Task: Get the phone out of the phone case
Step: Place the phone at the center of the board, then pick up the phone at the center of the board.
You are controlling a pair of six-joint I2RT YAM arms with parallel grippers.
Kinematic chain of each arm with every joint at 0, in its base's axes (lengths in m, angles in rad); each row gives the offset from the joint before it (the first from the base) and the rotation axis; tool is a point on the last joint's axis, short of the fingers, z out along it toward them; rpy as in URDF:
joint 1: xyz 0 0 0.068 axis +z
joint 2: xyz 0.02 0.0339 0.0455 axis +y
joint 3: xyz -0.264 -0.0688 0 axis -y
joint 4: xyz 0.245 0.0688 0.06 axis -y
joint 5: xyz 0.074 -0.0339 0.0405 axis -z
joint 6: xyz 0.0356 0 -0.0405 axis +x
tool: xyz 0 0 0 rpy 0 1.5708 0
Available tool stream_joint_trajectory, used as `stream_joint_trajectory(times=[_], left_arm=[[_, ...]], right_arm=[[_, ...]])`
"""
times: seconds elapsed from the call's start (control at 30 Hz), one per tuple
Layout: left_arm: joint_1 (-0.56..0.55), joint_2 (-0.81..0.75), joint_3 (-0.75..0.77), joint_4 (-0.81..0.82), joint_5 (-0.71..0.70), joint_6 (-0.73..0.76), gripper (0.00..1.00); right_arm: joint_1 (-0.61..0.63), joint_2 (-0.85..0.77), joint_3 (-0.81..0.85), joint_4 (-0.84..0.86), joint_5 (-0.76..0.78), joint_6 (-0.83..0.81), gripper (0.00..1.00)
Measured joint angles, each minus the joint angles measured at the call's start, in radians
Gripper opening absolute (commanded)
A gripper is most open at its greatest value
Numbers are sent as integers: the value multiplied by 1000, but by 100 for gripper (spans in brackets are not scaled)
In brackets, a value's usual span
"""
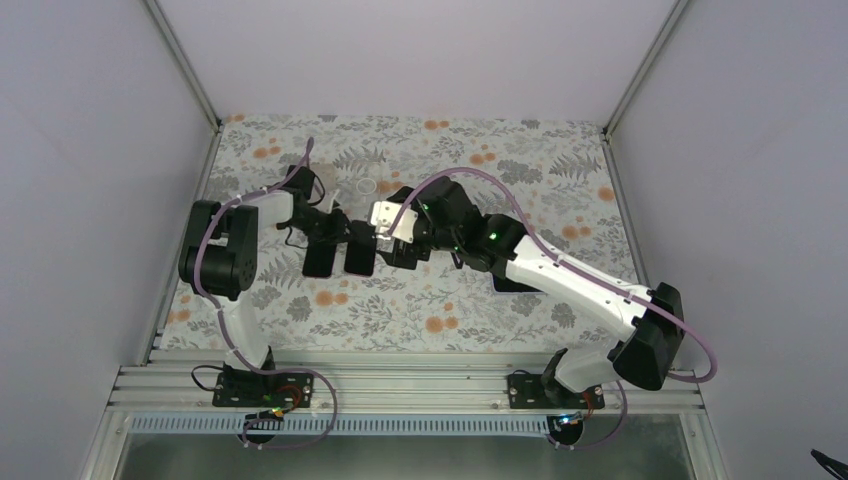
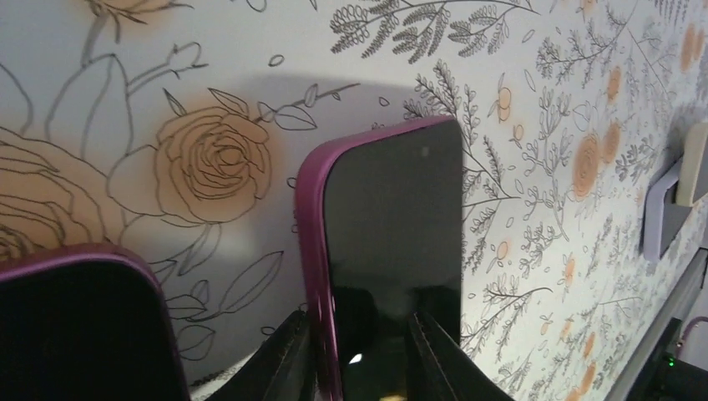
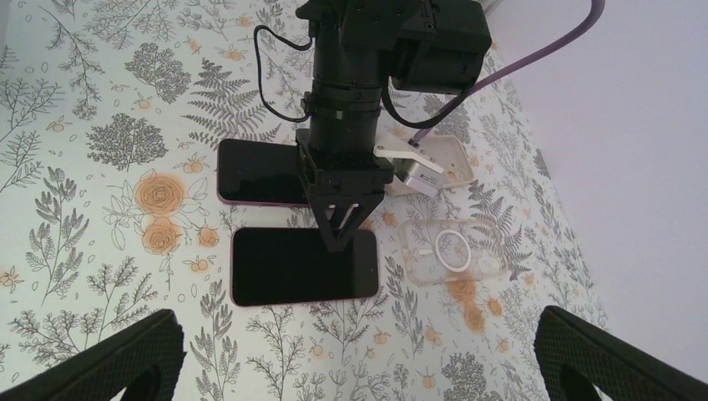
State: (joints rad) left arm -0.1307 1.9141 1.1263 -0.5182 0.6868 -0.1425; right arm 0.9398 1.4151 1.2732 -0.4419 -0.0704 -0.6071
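Two dark slabs with purple rims lie flat side by side. The nearer one has a glossy screen, so I take it as the phone (image 3: pixel 305 266) (image 1: pixel 360 257) (image 2: pixel 392 234). The other (image 3: pixel 259 171) (image 1: pixel 320 260) (image 2: pixel 75 326) also looks dark inside; whether it is the empty phone case I cannot tell. My left gripper (image 2: pixel 357 317) (image 3: pixel 342 238) (image 1: pixel 345 235) points down at the glossy slab's end. Its fingers stand a little apart, with the purple edge between them. My right gripper (image 3: pixel 359 368) (image 1: pixel 397 245) hovers wide open above the mat, with nothing in it.
A clear case with a white ring (image 3: pixel 451 251) (image 1: pixel 365 187) lies beyond the phones. A whitish case (image 3: pixel 434 163) lies beside the left arm. White walls enclose the flowered mat (image 1: pixel 520 300) on the left, right and far sides.
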Motion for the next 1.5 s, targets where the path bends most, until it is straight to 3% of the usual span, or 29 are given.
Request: stream_joint_trajectory(times=[0.17, 0.53, 0.77, 0.93, 1.2, 1.5], left_arm=[[1, -2, 1, 0, -29, -4, 42], [1, -121, -7, 11, -43, -2, 56], [-3, -254, -15, 39, -48, 26, 76], [-27, -345, -17, 85, -72, 65, 100], [-140, -452, 1, 139, -124, 156, 100], [-148, -482, 27, 151, -172, 207, 100]], right_arm=[[0, 0, 0, 0, 0, 3, 99], [-58, 3, 28, -4, -29, 21, 99], [-217, -16, 28, -58, -106, 32, 99], [-376, -82, -18, -139, -186, 8, 99], [-676, -118, -144, -332, -313, -181, 99], [-1004, 6, -193, -455, -319, -450, 100]])
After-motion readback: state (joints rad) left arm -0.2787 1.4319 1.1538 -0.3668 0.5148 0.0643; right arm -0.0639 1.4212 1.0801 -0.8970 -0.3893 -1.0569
